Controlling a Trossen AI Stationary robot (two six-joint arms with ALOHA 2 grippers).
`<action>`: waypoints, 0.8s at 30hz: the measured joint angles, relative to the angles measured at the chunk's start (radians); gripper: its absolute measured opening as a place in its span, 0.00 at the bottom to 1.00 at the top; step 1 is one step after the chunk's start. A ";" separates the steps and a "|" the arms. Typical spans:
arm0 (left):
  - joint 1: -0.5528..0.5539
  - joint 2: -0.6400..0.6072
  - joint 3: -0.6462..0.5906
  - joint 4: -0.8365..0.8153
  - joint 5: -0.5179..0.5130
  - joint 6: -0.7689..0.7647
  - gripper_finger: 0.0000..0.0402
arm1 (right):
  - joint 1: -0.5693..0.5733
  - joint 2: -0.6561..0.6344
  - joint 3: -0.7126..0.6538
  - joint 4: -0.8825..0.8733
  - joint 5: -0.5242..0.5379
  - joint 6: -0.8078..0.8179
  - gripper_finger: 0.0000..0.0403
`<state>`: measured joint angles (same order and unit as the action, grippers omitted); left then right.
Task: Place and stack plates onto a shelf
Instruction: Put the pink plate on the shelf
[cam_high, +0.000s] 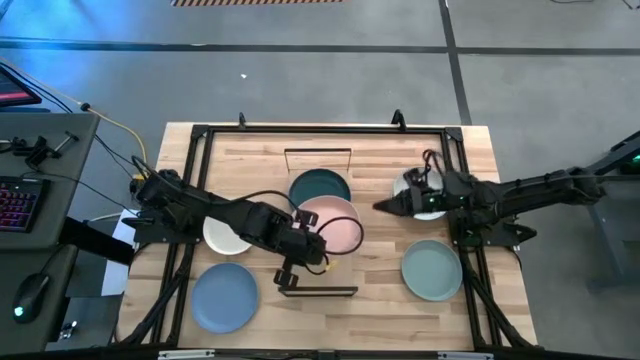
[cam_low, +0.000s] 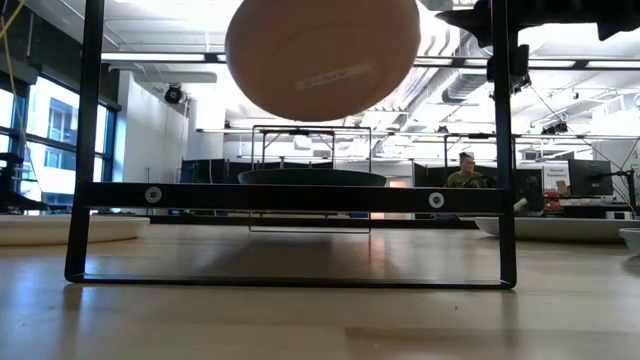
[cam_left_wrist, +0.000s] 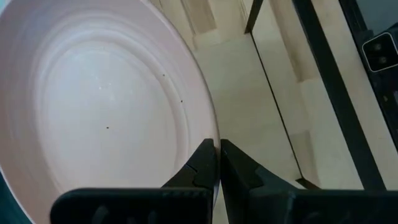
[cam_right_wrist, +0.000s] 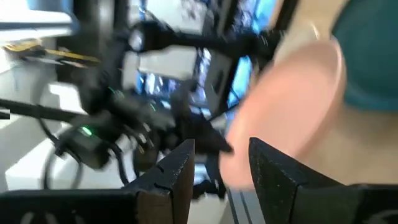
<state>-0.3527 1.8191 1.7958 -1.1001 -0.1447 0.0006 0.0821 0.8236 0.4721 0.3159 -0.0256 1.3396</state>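
My left gripper (cam_high: 305, 242) is shut on the pink plate (cam_high: 338, 226), which hangs in the air over the light-wood shelf (cam_high: 318, 272); the low view shows its underside (cam_low: 320, 55) high above the near wire frame (cam_low: 290, 195). The dark teal plate (cam_high: 320, 186) lies flat on the shelf's far half, and shows there in the low view (cam_low: 312, 177). My right gripper (cam_high: 382, 207) is open, level, just right of the pink plate (cam_right_wrist: 292, 106), touching nothing. A whitish plate (cam_high: 408, 192) lies under the right arm. My left gripper pinches the pink plate's rim (cam_left_wrist: 211, 134) between its two fingers (cam_left_wrist: 202, 165), one finger on the upper face and one below. The fingers come steeply down from the table's left-near side. The plate is lifted clear and tilted, free of the shelf and the teal plate.
Another whitish plate (cam_high: 225, 238) lies under the left arm, the blue plate (cam_high: 225, 297) near the table's near-left corner, and the sage green plate (cam_high: 432, 270) on the near right. Black frame rails (cam_high: 190, 190) run along the table's sides. A person (cam_low: 466, 172) sits in the room behind.
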 joint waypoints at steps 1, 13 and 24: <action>0.000 0.000 0.000 -0.004 0.000 -0.010 0.00 | 0.016 0.018 0.000 -0.008 -0.002 0.011 0.33; -0.017 0.005 -0.001 -0.002 -0.083 -0.051 0.00 | 0.068 0.204 0.000 -0.019 0.085 0.127 0.33; -0.014 0.005 -0.001 0.000 -0.083 -0.049 0.00 | 0.068 0.219 0.000 0.059 0.123 0.176 0.40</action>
<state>-0.3668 1.8244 1.7950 -1.1004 -0.2279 -0.0488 0.1497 1.0424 0.4721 0.3745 0.0977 1.5158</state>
